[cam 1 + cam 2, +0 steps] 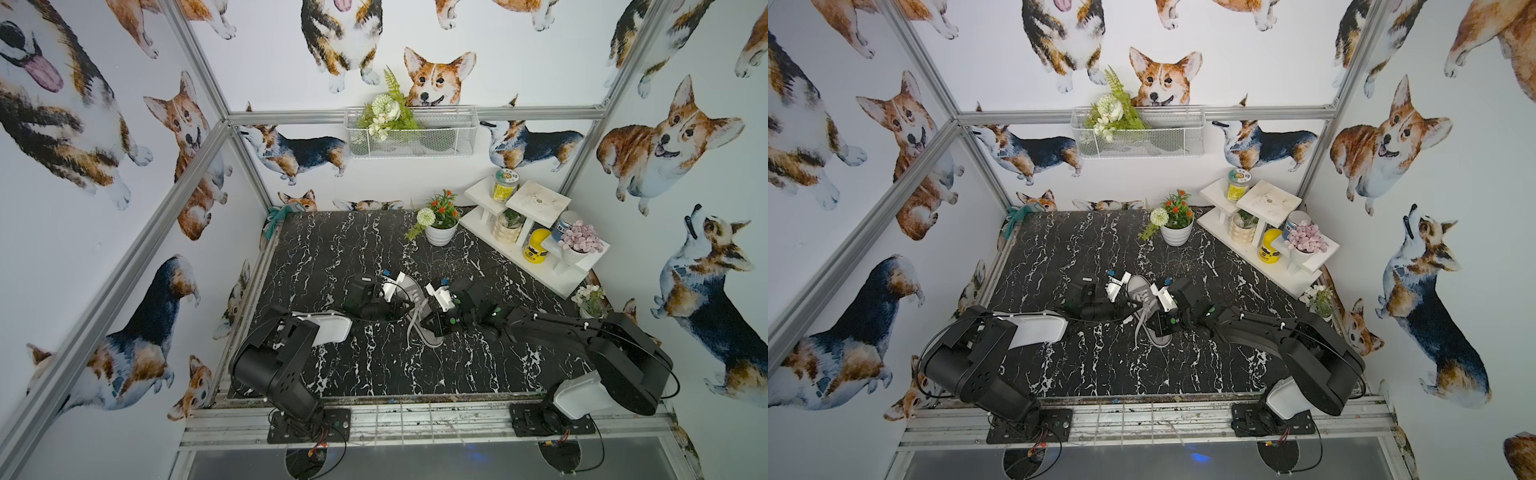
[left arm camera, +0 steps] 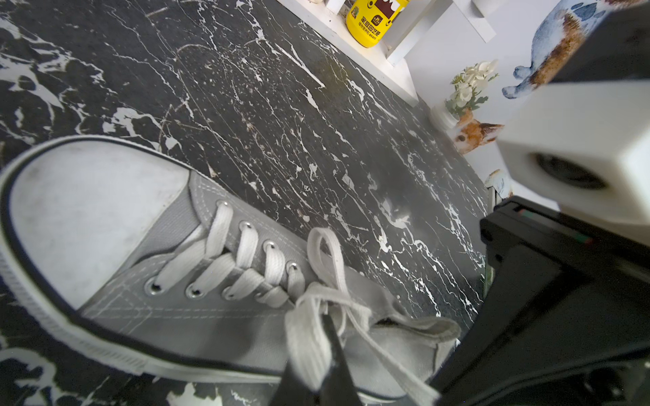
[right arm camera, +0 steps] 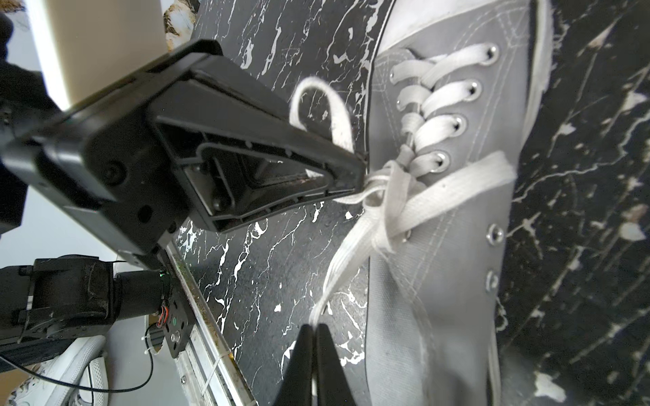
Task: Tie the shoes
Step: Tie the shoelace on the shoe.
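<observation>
Grey sneaker [image 1: 415, 300], left hand [image 2: 313, 365], right hand [image 3: 313, 337] (both pinching laces [image 3: 415, 207])

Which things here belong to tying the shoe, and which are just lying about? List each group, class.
For the job: grey sneaker, white laces, left end effector and right end effector, both shut on the laces.
Lying about: potted plant, yellow tub, white shelf, wire basket.

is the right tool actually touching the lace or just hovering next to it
Touching. The right wrist view shows the right tool shut on the white lace, which runs down from the shoe and ends pinched between its closed jaws.
</observation>
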You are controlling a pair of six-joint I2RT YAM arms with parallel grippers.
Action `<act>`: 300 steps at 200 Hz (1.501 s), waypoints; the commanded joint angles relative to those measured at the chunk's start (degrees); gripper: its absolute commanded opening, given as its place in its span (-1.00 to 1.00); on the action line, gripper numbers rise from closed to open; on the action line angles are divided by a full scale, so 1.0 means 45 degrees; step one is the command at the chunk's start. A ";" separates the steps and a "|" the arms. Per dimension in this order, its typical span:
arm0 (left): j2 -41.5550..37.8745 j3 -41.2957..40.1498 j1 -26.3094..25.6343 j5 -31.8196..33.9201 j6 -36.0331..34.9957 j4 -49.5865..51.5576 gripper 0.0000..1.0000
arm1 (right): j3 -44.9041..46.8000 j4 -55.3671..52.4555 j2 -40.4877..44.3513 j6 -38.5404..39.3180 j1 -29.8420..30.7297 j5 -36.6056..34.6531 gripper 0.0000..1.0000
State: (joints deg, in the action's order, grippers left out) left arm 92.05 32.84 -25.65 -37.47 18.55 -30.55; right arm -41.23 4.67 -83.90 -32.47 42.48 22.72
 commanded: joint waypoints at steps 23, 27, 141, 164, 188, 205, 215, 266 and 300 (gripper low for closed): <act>0.0088 0.0082 -0.0003 -0.0017 -0.0020 -0.0191 -1.00 | 0.0027 0.0926 -0.0285 -0.0187 0.0241 0.0952 -0.79; 0.0089 0.0075 -0.0003 -0.0028 -0.0020 -0.0195 -1.00 | 0.0008 0.0940 -0.0330 -0.0187 0.0233 0.0998 -0.77; -0.0007 0.0020 -0.0003 -0.0010 -0.0098 -0.0138 -1.00 | -0.0192 0.0002 0.0697 0.0651 -0.2112 0.1999 -0.06; -0.0045 0.0007 -0.0003 -0.0029 -0.0098 -0.0136 -1.00 | -0.0194 0.0418 0.0411 -0.0073 -0.2769 0.1256 0.04; -0.0082 0.0002 -0.0003 -0.0041 -0.0078 -0.0138 -1.00 | -0.0572 0.0980 -0.0568 -0.0420 -0.2866 0.0941 0.12; -0.0085 -0.0022 -0.0003 -0.0049 -0.0081 -0.0128 -1.00 | -0.0955 0.1281 -0.1444 -0.0492 -0.2893 0.1384 0.16; -0.0085 -0.0013 -0.0003 -0.0037 -0.0095 -0.0163 -1.00 | -0.1030 0.1675 -0.1771 -0.0636 -0.2891 0.1621 0.18; -0.0065 0.0007 -0.0003 -0.0089 -0.0078 -0.0202 -1.00 | -0.1035 0.2763 -0.2711 -0.0962 -0.2891 0.2382 0.10; -0.0084 -0.0029 -0.0020 -0.0091 -0.0076 -0.0195 -1.00 | -0.0964 0.3201 -0.2916 -0.1126 -0.2878 0.2605 -0.05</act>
State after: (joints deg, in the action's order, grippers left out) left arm 91.98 32.84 -25.76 -37.56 18.52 -30.55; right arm -45.69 15.00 -96.51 -36.86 29.52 32.86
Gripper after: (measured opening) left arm 0.072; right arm 0.496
